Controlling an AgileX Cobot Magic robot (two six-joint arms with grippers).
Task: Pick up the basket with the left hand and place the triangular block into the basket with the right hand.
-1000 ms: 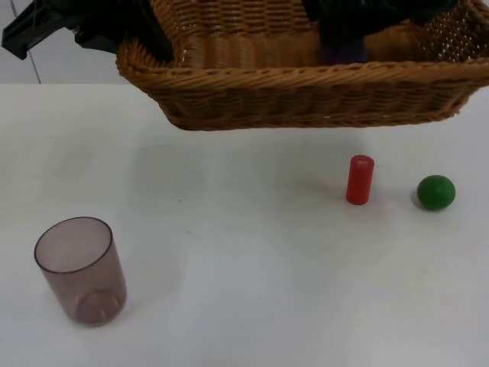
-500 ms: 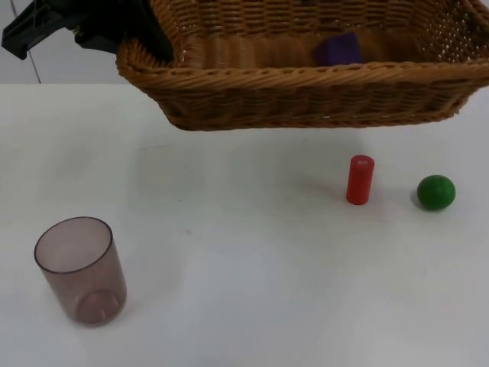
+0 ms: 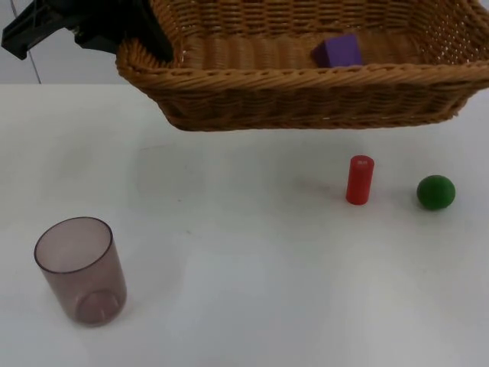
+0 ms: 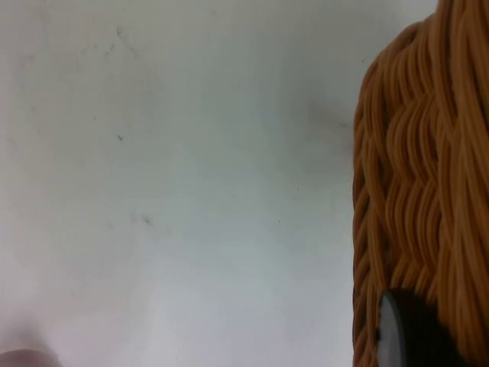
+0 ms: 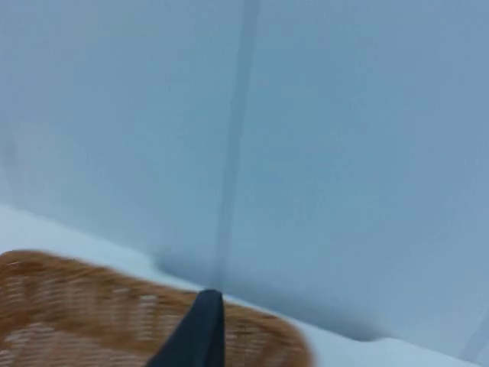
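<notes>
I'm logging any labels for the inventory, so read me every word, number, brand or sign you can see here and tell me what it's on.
No readable text anywhere.
Red cylinder block: a pale mark on its top face, too small to read.
Wicker basket, purple triangular block, green ball, tinted plastic cup, white table: no print or labels.
Left gripper, shut on the basket's rim: no markings.

A woven wicker basket [image 3: 306, 84] is held lifted above the table. A purple triangular block [image 3: 338, 50] is seen lying inside it.
</notes>
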